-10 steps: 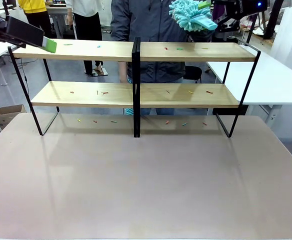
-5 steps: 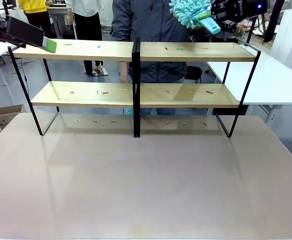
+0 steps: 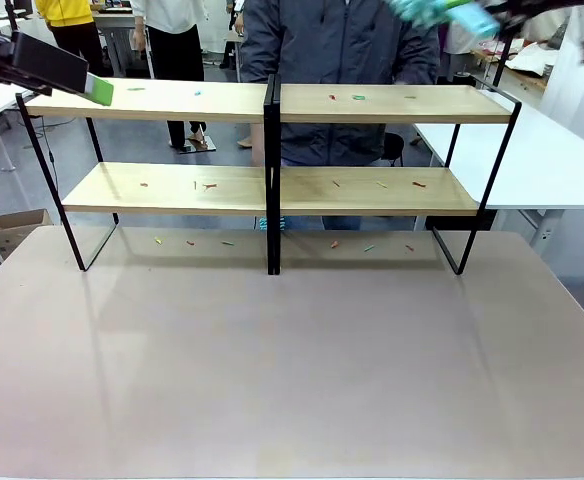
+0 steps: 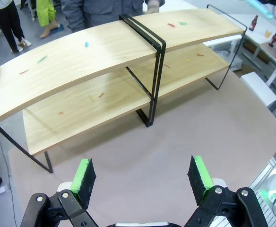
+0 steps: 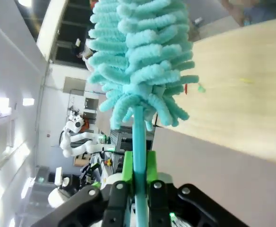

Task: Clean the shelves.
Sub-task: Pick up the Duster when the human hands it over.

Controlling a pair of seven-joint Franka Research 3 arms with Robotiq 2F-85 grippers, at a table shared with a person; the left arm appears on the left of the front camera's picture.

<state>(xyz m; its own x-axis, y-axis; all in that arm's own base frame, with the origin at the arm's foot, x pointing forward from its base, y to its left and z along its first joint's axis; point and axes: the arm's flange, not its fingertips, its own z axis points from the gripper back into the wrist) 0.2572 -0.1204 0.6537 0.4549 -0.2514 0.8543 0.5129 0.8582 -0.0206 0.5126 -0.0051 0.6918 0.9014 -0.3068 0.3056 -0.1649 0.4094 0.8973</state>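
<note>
Gripping the teal duster [image 5: 142, 71] by its handle, our right tool [image 5: 138, 166] held the fluffy head high above the shelves [image 3: 392, 104], which stood across the far half of the worktop [image 3: 292, 380] (coloured scraps [image 3: 358, 98] dotted both boards). Our left tool [image 4: 142, 177] hung empty with pads wide apart, probably parked clear of the sweep.

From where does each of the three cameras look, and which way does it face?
Front view: on the robot's side of the table, facing the shelves and a person behind them; the left gripper shows at top left.
Left wrist view: above the table, looking down at the shelves past its own open fingers.
Right wrist view: looking along the duster held by the right gripper.
Front and left wrist views share the shelves.
</note>
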